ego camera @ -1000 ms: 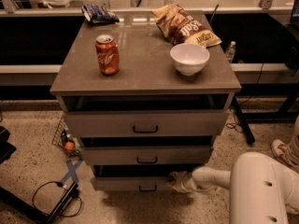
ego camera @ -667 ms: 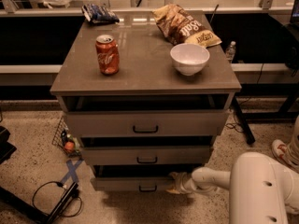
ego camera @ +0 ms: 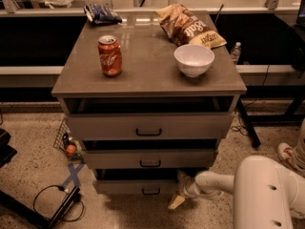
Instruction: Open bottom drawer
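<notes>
Where the white arm (ego camera: 214,181) reaches in from the lower right, the gripper (ego camera: 178,189) is seen at the right end of the bottom drawer (ego camera: 124,187), fingers spread with nothing grasped, just right of the black handle (ego camera: 151,191). That drawer is pulled out slightly at the cabinet's foot; its inside is lost in shadow. The middle drawer (ego camera: 109,159) and top drawer (ego camera: 105,126) are likewise ajar, interiors dark. On the cabinet top (ego camera: 143,56) a red can (ego camera: 110,55) and white bowl (ego camera: 194,59) are set, with a chip bag (ego camera: 187,26) and blue packet (ego camera: 100,13) behind.
</notes>
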Available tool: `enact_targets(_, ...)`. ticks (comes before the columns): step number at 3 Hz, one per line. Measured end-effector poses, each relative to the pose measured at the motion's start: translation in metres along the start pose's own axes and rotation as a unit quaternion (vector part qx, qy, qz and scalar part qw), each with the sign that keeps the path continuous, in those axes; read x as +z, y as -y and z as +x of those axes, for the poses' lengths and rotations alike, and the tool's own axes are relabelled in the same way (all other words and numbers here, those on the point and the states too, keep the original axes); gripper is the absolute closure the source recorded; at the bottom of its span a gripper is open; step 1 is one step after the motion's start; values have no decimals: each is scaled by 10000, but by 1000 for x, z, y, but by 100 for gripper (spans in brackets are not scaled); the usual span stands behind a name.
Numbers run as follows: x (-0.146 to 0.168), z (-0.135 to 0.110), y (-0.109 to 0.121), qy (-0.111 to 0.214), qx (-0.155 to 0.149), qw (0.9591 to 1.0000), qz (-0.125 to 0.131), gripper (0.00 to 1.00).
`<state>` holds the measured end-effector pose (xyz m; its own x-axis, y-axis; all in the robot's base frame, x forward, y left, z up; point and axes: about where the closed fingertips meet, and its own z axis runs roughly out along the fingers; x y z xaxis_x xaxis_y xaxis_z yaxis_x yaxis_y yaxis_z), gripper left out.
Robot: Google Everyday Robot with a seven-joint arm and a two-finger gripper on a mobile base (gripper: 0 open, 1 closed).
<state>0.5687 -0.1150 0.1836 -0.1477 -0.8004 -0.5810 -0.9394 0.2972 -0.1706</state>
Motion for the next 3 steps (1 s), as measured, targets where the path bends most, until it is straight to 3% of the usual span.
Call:
enact_targets(1, 1, -1, -1, 5, 0, 10000, -13, 26)
enact_targets(3, -10, 11, -35, -321, 283, 9990, -114, 72)
